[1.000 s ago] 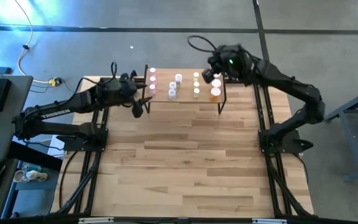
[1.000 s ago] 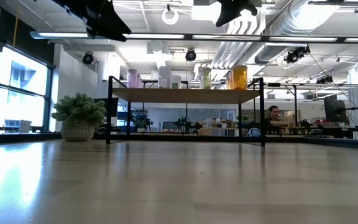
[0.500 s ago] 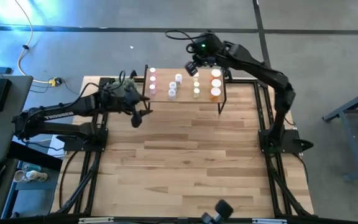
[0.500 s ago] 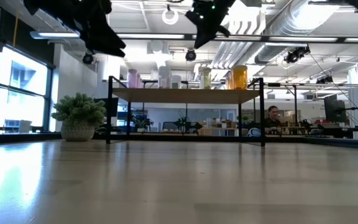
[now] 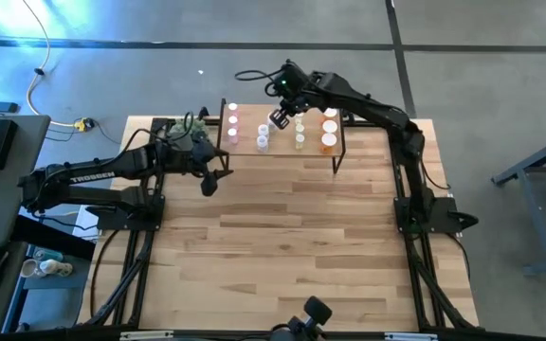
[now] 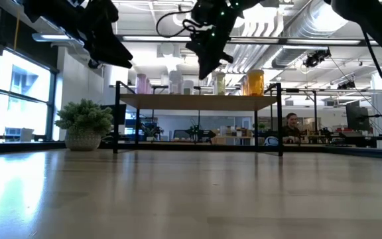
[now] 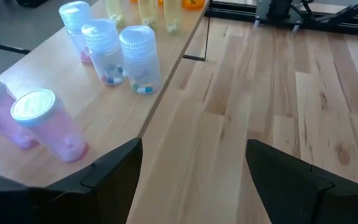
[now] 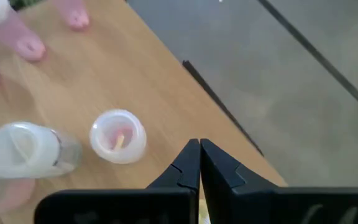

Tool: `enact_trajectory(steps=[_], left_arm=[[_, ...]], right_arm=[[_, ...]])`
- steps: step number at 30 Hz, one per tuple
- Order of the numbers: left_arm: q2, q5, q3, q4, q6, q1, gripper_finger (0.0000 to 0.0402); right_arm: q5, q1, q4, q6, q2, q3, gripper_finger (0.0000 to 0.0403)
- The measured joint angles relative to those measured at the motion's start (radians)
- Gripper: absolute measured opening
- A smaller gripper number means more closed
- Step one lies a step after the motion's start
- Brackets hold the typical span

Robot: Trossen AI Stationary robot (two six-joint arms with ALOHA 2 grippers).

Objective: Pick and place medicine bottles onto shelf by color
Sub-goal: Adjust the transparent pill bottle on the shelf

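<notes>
Standing upright on the shelf [image 5: 282,147], medicine bottles [image 5: 263,141]; right pincer [image 5: 280,117] clenched empty.

Pale matt wood on the shelf [image 7: 98,118] top, thin black metal legs. Translucent glossy plastic medicine bottles [image 7: 135,59] with white ribbed caps. Planked, lightly sheened wooden table [image 5: 282,246]. Matt black fingers [image 8: 188,165].

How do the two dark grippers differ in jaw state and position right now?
The left gripper stands open and empty over the bare wooden tabletop, just off the light wooden shelf; the right gripper is shut, empty, and hangs above the shelf near the whitish white-capped bottles. Both are raised and hold no bottle.
</notes>
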Motion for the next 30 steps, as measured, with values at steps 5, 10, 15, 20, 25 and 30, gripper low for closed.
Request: enact_trajectory(steps=[5, 10, 15, 20, 25, 30], left_arm=[[0.0, 0.0, 0.0, 0.009, 0.008, 0.0, 0.0278], [0.0, 0.0, 0.0, 0.009, 0.007, 0.0, 0.0278], [0.0, 0.0, -0.001, 0.008, 0.005, 0.0, 0.0278], [0.0, 0.0, -0.001, 0.008, 0.005, 0.0, 0.0278], [0.0, 0.0, -0.001, 0.007, 0.005, 0.0, 0.0278], [0.0, 0.0, -0.001, 0.007, 0.005, 0.0, 0.0278]], right_arm=[[-0.006, 0.0, -0.012, 0.013, 0.025, -0.001, 0.0002], [-0.008, 0.003, -0.022, 0.02, 0.048, -0.001, 0.0002], [-0.03, 0.01, -0.029, 0.02, 0.074, -0.001, 0.0002], [-0.03, 0.021, -0.028, 0.017, 0.083, -0.002, 0.0002], [-0.03, 0.022, -0.027, 0.021, 0.083, -0.002, 0.0002], [-0.043, 0.021, -0.009, -0.003, 0.089, -0.002, 0.0002]])
